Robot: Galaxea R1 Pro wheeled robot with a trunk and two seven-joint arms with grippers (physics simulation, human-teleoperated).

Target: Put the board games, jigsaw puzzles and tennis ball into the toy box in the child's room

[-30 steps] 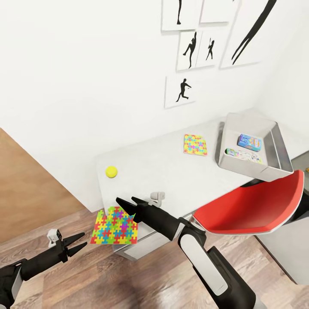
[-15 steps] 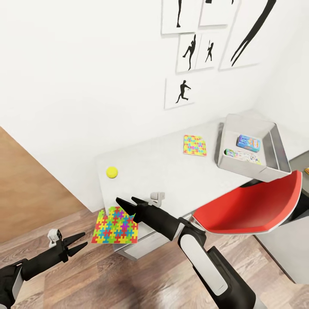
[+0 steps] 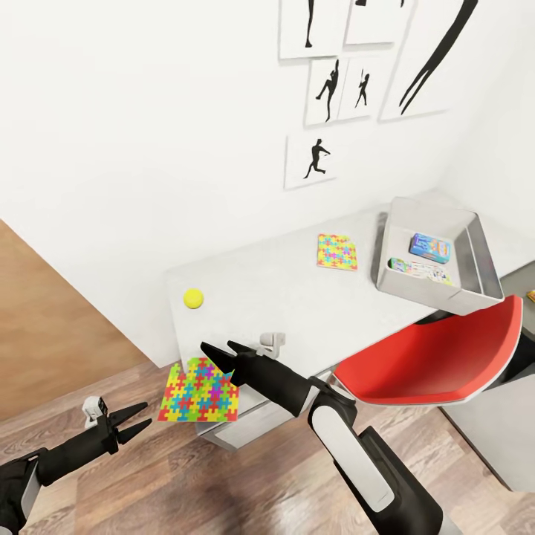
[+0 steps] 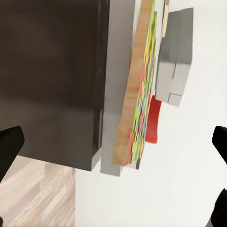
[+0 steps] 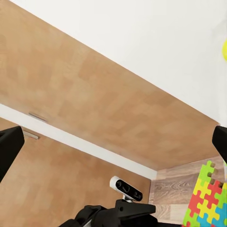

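White walls hung with black athlete-silhouette posters (image 3: 319, 160) back a long pale desk (image 3: 297, 297), and wood-plank floor (image 3: 223, 483) runs beneath it. At the far end of that desk sits the grey toy box (image 3: 475, 293), open top upward so flat things can be dropped in from above; two board games (image 3: 431, 247) already lie flat inside, a blue one and a paler one beside it.

One jigsaw puzzle (image 3: 338, 251) lies flat on the desk just short of the toy box, apart from it. The other jigsaw puzzle (image 3: 199, 388) lies at the near corner with part of its square hanging past the edge, which I judge leaves a free rim to pinch from the side; being square it has no long axis, and one corner points out toward the floor. The left wrist view shows it edge-on, a thin slab. The tennis ball (image 3: 194, 298) rests alone near the desk's left end, well apart from both puzzles.

The right tool (image 3: 221, 351) hovers just above the overhanging puzzle, its fingers spread and holding nothing. The left tool (image 3: 137, 418) hangs lower over the floor, also spread and empty, aimed toward that puzzle's edge. A red chair (image 3: 438, 357) stands before the desk, below the toy box
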